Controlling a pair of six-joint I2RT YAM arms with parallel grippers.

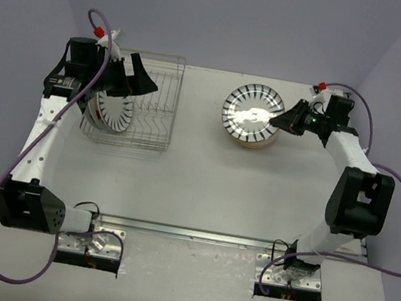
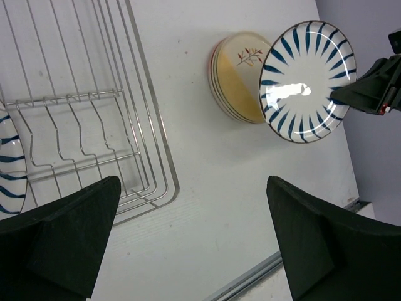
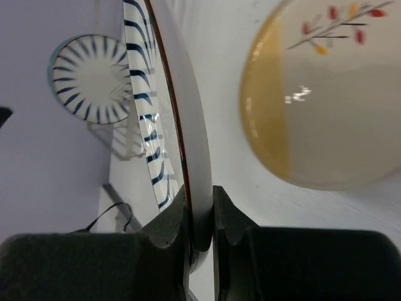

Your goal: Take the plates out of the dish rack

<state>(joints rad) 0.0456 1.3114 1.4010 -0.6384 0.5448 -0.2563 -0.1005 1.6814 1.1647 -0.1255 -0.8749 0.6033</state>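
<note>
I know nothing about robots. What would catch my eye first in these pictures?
Probably the dark-striped plate at the far right of the table. It is pinched by its rim in the right gripper and held over a stack of plates. After that, the wire dish rack at the far left, with a matching plate standing in it and the left gripper open above.

Matte white table; plain lavender walls on three sides; silver rail along near edge.
</note>
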